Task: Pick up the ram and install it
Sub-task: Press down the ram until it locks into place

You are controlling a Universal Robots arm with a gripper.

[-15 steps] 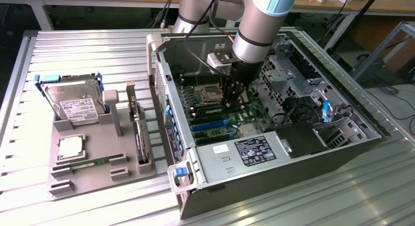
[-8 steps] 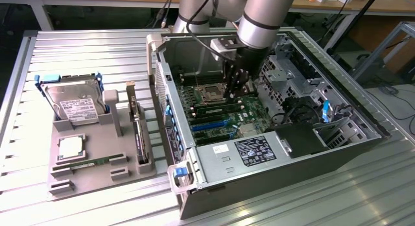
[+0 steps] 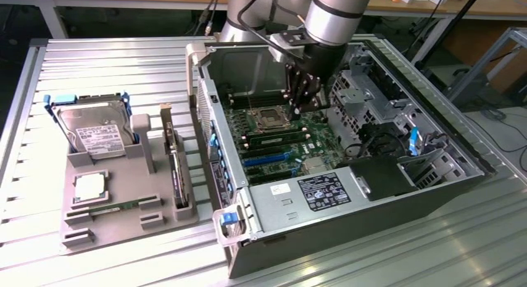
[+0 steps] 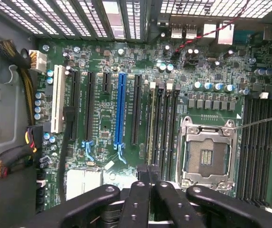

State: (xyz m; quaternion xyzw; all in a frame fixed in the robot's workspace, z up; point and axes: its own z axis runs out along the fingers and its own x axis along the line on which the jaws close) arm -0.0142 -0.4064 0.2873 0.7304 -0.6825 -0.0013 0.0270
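Note:
One ram stick, thin and green, lies flat in a slot of the grey tray on the exterior view's left. Another ram stick sits in a memory slot on the motherboard, beside the empty processor socket; in the wrist view this seated ram stick runs along the slots next to the socket. My gripper hangs inside the open computer case, just above the socket and memory slots. Its black fingers are pressed together with nothing between them.
The tray also holds an upright hard drive, a square silver processor chip and an upright expansion card. Case walls, a drive cage and cables hem in the gripper. A blue expansion slot lies beside the memory slots.

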